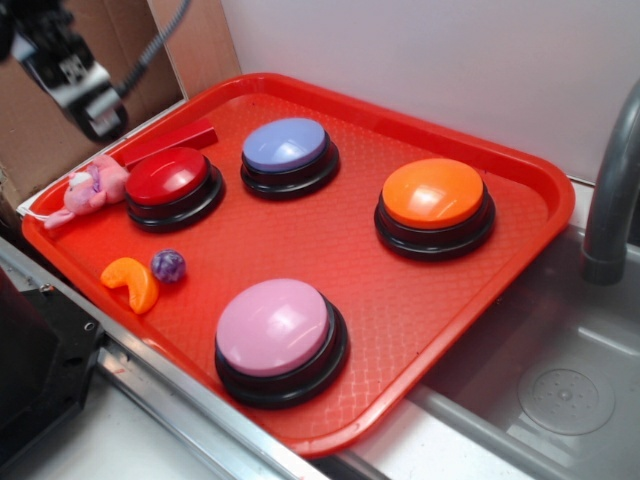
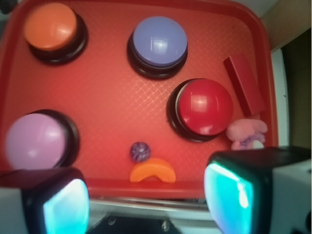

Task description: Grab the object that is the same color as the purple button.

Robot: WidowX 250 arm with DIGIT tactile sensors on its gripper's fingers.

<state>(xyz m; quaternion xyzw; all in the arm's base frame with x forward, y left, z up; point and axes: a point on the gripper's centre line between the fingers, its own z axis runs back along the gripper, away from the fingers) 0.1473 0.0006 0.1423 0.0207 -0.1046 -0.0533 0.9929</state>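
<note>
End effector (image 2: pixel 146 200) fingers spread wide and empty, above tray (image 2: pixel 112 105), purple ball (image 2: pixel 140 151) touching orange wedge (image 2: pixel 152 171)

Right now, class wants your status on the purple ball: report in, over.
Hand open, empty, high above tray edge. Ball untouched, near orange wedge. Nothing blocking from above.

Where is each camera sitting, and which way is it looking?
Exterior: off to one side and above the red tray, looking down across it; the robot's hand shows at top left, up in the air.
Wrist: on the robot's hand, looking down at the tray; its two fingers fill the bottom corners, spread apart with nothing between them.
Both see: four buttons, the purple ball, the orange wedge, the pink plush toy.
</note>
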